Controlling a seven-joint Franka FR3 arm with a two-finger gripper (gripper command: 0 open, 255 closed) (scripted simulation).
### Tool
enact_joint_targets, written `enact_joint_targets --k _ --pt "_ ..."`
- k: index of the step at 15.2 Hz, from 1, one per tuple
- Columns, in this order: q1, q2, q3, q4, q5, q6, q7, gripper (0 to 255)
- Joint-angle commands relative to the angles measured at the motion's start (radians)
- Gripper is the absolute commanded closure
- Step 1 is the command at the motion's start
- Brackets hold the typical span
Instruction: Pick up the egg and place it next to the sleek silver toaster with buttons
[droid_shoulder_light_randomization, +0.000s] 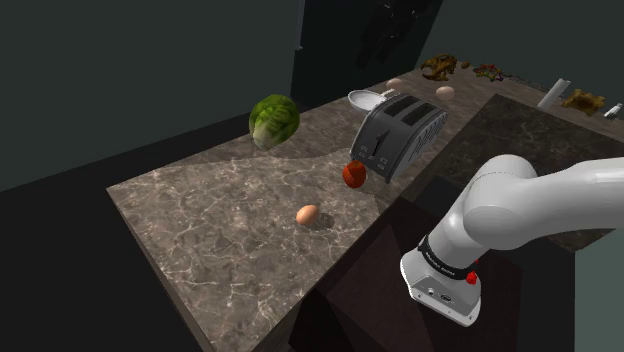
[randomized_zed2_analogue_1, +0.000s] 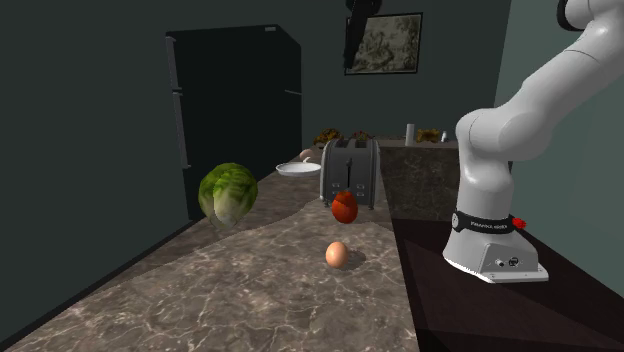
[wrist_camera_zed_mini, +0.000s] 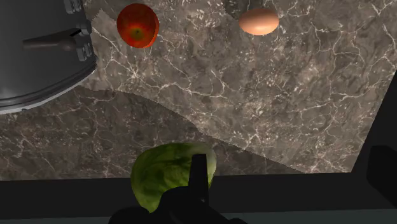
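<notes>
The egg (droid_shoulder_light_randomization: 308, 213) (randomized_zed2_analogue_1: 336, 254) (wrist_camera_zed_mini: 258, 21), light brown, lies alone on the marble counter (droid_shoulder_light_randomization: 210, 230). Farther along stands the dark grey two-slot toaster (droid_shoulder_light_randomization: 400, 135) (randomized_zed2_analogue_1: 349, 170) (wrist_camera_zed_mini: 38, 51), with a red tomato (droid_shoulder_light_randomization: 353, 174) (randomized_zed2_analogue_1: 344, 206) (wrist_camera_zed_mini: 137, 25) right in front of it. The egg rests a short way from the tomato, apart from it and from the toaster. My black gripper (droid_shoulder_light_randomization: 392, 35) (randomized_zed2_analogue_1: 360, 12) (wrist_camera_zed_mini: 289, 181) hangs high above the counter, far over the objects. Its fingers stand apart with nothing between them.
A green lettuce head (droid_shoulder_light_randomization: 273, 120) (randomized_zed2_analogue_1: 227, 192) (wrist_camera_zed_mini: 168, 172) sits near the counter's far edge. A white plate (droid_shoulder_light_randomization: 368, 98) (randomized_zed2_analogue_1: 298, 169) lies behind the toaster, and a second egg (droid_shoulder_light_randomization: 445, 92) farther back. The counter turns a corner beyond the toaster.
</notes>
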Motion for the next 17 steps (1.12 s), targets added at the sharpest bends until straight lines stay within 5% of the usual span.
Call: enact_joint_targets --k 1,17 --pt "0.0 0.0 0.0 0.0 0.0 0.0 0.0 0" --pt "0.184 0.13 -0.11 -0.435 0.061 0.482 -0.432 0"
